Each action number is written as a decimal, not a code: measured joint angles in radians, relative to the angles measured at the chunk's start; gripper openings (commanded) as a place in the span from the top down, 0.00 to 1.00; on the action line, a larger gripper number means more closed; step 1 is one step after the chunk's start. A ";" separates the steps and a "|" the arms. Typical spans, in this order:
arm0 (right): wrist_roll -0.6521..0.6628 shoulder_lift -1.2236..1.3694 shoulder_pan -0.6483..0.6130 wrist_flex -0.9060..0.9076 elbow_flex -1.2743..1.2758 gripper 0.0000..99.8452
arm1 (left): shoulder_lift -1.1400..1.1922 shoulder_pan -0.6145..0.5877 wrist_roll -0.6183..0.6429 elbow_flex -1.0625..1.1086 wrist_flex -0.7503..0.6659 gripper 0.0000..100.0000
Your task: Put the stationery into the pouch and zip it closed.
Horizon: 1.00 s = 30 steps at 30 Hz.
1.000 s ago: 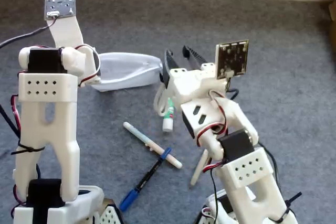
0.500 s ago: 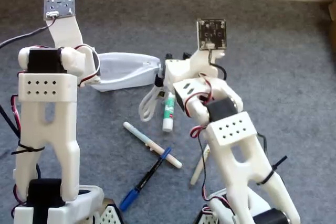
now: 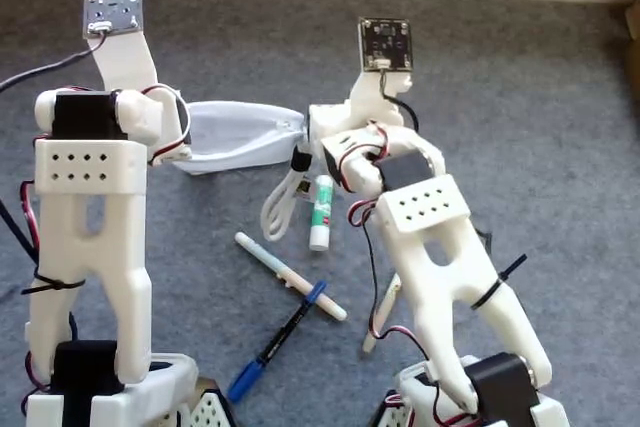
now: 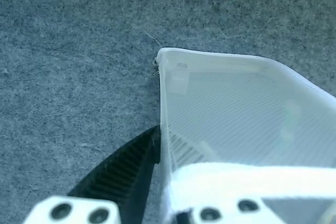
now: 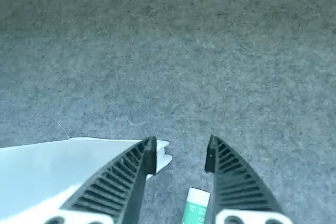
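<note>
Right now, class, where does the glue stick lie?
In the high view the glue stick lies on the grey carpet near the middle, between the white cord loop and the right arm, close to one end of the pouch.

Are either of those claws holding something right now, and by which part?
The left gripper holds the pouch by the edge of one end. The right gripper is open and holds nothing.
</note>
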 measured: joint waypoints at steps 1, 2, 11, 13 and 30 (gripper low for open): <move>0.000 0.011 0.003 0.000 -0.008 0.85 | 0.000 0.000 0.000 0.000 0.000 0.99; 0.000 0.023 0.005 0.000 -0.015 0.85 | 0.000 0.000 0.000 0.000 0.000 0.99; 0.000 0.149 0.020 0.002 -0.048 0.85 | 0.000 -0.034 0.003 0.000 0.000 0.99; 0.000 0.173 0.018 0.002 -0.051 0.85 | 0.000 -0.035 0.003 0.000 0.000 0.99; 0.000 0.554 0.014 0.374 -0.468 0.85 | 0.000 -0.126 0.000 0.005 -0.002 0.99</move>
